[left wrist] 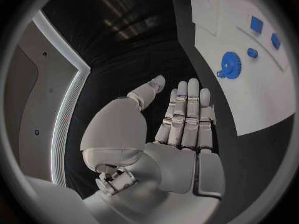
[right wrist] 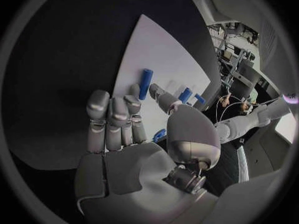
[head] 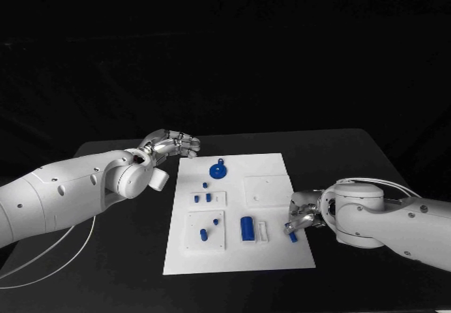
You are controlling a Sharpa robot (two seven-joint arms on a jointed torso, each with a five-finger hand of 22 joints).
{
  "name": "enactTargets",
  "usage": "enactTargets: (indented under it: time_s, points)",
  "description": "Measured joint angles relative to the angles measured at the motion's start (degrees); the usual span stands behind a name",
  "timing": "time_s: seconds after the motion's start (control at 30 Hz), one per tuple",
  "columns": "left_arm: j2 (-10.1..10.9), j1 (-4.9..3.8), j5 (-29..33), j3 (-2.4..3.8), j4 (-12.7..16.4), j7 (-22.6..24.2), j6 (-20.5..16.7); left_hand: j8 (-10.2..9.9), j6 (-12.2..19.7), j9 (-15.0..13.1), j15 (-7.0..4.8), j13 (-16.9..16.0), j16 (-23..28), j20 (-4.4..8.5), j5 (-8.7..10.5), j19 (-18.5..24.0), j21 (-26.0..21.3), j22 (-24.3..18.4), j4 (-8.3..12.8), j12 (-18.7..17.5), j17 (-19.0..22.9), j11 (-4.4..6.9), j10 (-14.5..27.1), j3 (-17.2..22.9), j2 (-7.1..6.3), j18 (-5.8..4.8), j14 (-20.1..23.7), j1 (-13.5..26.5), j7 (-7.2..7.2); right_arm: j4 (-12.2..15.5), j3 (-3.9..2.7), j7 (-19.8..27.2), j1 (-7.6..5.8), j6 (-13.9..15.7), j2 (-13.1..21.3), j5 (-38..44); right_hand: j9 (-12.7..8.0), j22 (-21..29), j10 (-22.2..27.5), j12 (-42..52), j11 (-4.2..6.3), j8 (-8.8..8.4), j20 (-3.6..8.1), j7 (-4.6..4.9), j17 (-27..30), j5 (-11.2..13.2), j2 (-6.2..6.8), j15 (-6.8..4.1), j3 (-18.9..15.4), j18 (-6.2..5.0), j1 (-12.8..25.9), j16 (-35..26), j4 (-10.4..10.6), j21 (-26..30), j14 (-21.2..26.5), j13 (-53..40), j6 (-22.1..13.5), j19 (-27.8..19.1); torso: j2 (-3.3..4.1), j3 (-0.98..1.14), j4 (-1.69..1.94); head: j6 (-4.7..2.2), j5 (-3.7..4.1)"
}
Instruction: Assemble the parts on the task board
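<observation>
Several blue parts (head: pixel 247 228) lie on the white task board (head: pixel 272 257) in the middle of the black table (head: pixel 113 274). One blue gear (head: pixel 218 171) sits near the board's 12 o'clock end. At 4 o'clock, the right hand (head: pixel 302 218) hovers over the board's edge, fingers loose, holding nothing. At 10 o'clock, the left hand (head: pixel 172 143) hangs just off the board's corner, fingers straight, side by side, holding nothing. Bare table lies at 6 o'clock.

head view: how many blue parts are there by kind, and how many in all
blue gear: 1
long blue cylinder: 1
small blue pieces: 6
total: 8
</observation>
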State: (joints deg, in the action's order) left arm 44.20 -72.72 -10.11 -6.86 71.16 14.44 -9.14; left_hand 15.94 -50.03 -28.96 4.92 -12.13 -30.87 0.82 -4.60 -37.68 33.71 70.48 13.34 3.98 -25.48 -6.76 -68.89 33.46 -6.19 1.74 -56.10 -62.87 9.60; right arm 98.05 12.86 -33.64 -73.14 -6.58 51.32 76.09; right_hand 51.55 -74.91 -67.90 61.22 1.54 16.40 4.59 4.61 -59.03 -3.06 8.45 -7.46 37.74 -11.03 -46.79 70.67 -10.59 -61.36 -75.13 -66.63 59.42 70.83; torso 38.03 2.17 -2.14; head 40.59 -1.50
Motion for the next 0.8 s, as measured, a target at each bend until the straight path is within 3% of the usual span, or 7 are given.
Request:
enactTargets:
  time_s: [0.03,0.2,0.43,0.53,0.63,0.8]
  points:
    - [0.02,0.0,0.0,0.0,0.0,0.0,0.0,0.0,0.0,0.0,0.0,0.0,0.0,0.0,0.0,0.0,0.0,0.0,-0.08,0.0,0.0,0.0,0.0,-0.08,0.0,0.0,0.0,0.0,0.0,0.0,0.0,-0.02,0.05,0.07,-0.21,0.31,1.25,0.0,0.0,0.0,0.0,0.0,0.0,0.0,0.0,0.0,0.0,0.0,0.0,0.0,0.0,0.0,0.0,0.0,0.0,0.0,0.0,0.0,0.0,0.0,0.01,0.0,-0.01]
    - [0.07,0.0,0.0,0.0,0.04,-0.02,0.03,0.0,0.0,0.0,0.0,0.0,0.22,0.0,0.0,0.0,0.0,0.05,-0.12,0.0,0.0,0.0,0.0,-0.12,0.0,0.0,0.0,0.0,0.0,0.17,-0.03,-0.28,0.3,0.13,-0.85,1.96,1.86,0.0,0.0,0.0,0.0,0.0,0.0,0.0,0.0,0.0,0.47,0.0,0.15,0.0,-0.47,0.0,0.15,0.0,0.0,0.06,-0.01,0.0,0.0,0.0,0.01,0.11,-0.02]
    - [0.17,0.0,0.0,0.0,0.15,-0.05,0.08,0.0,0.0,-0.01,0.0,0.0,0.22,0.0,0.0,0.0,0.0,0.05,-0.12,0.0,-0.06,0.0,0.0,-0.12,0.0,0.0,0.0,0.0,0.0,0.46,-0.07,-0.62,0.53,-0.33,-1.07,3.9,2.86,0.0,0.0,-0.23,0.0,0.01,-0.09,-0.56,0.01,0.0,2.11,0.02,0.89,0.0,-2.11,-0.08,-0.58,0.0,-0.02,0.06,-0.57,0.08,-0.01,-0.04,0.03,0.26,0.06]
    - [0.26,0.0,0.0,0.0,0.15,-0.06,0.09,0.0,0.0,0.02,0.0,0.0,0.22,0.0,0.0,0.0,0.0,0.05,-0.12,0.0,-0.06,0.0,0.0,-0.12,0.0,0.0,0.0,0.0,0.0,0.54,-0.1,-0.66,0.62,-0.6,-1.14,4.57,3.11,0.0,0.33,-0.23,-0.34,0.01,-0.09,-0.78,0.09,-0.13,3.66,0.17,2.06,0.0,-3.66,-0.25,-1.27,0.01,-0.17,0.06,-0.78,0.08,-0.01,-0.04,0.03,0.34,0.06]
    - [0.31,0.0,0.0,0.0,0.2,-0.07,0.1,0.0,0.0,0.05,0.0,0.0,0.22,0.0,0.0,0.0,0.0,0.04,-0.12,0.0,-0.1,0.0,0.0,-0.12,0.0,0.0,0.0,0.0,0.0,0.6,-0.1,-0.66,0.73,-0.78,-1.28,5.44,3.11,0.0,0.52,-0.28,-0.54,0.01,-0.4,-0.77,0.12,-2.41,3.85,0.32,2.68,0.0,-4.9,-0.25,-1.9,0.01,-0.3,0.06,-0.77,-0.22,-0.02,-0.04,0.03,0.39,-0.01]
    - [0.33,0.0,0.0,0.0,0.25,-0.08,0.11,0.0,0.0,0.05,0.0,0.0,0.22,0.0,0.0,0.0,0.0,0.09,-0.12,0.0,-0.11,0.0,0.0,-0.12,0.0,0.0,0.0,0.0,0.0,0.78,-0.11,-0.66,1.04,-0.81,-1.38,7.12,4.57,-0.01,0.43,-0.28,-0.62,0.02,-0.4,-0.77,0.12,-2.83,3.85,0.33,2.5,0.0,-5.5,-0.25,-2.56,0.01,-0.31,0.06,-0.76,-0.22,-0.03,-0.04,0.03,0.47,-0.05]
